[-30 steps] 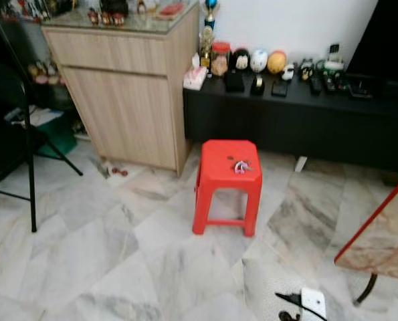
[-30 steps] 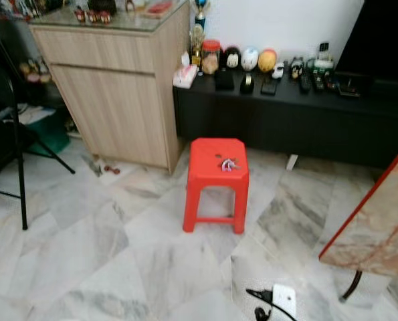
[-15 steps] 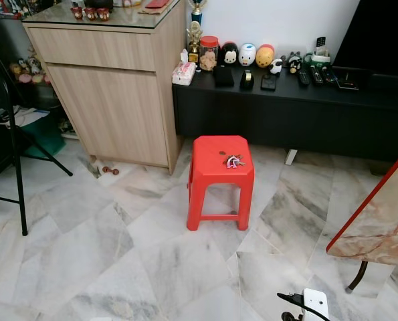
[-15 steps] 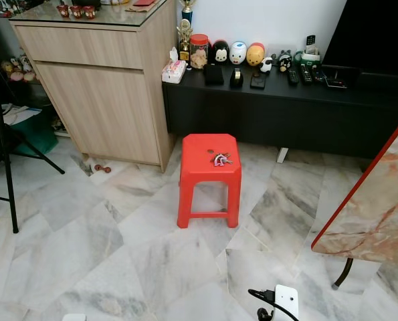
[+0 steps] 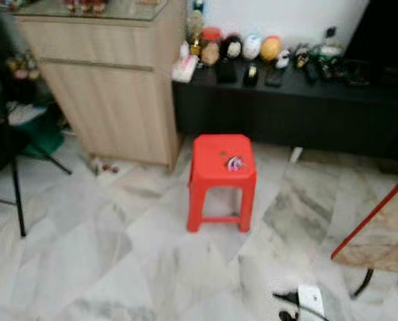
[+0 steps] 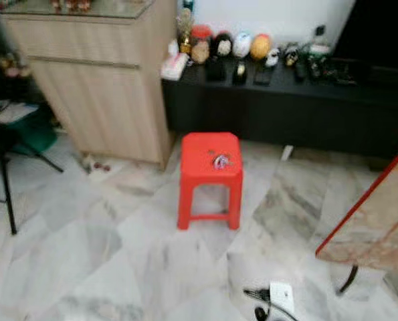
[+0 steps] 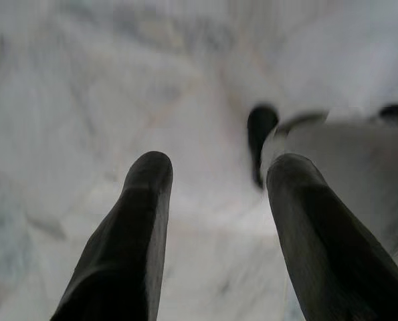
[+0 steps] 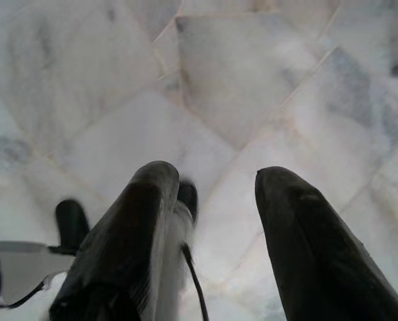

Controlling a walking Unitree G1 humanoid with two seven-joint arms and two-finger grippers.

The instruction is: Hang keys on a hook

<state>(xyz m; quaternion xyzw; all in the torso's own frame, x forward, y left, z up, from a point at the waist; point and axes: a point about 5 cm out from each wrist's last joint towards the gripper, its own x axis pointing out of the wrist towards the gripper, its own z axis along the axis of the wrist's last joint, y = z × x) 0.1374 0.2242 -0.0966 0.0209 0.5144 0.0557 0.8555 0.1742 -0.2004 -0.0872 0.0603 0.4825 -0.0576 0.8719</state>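
Observation:
A small bunch of keys (image 5: 235, 163) with a pink tag lies on top of a red plastic stool (image 5: 222, 175) standing on the marble floor ahead of me; the keys (image 6: 221, 161) sit towards the stool's right side. The head views are blurred. My left gripper (image 7: 215, 174) hangs open over the pale floor, nothing between its fingers. My right gripper (image 8: 215, 184) is also open above the marble tiles, holding nothing.
A wooden cabinet (image 5: 112, 87) stands at the back left. A long black low unit (image 5: 292, 107) with figurines and remotes runs along the wall. A black stand leg (image 5: 15, 194) is at left, a marble table corner (image 5: 379, 234) at right, a white plug and cable (image 5: 306, 301) on my own body.
The whole picture has shifted slightly and blurred, so the camera is moving. The stool and keys stay in place.

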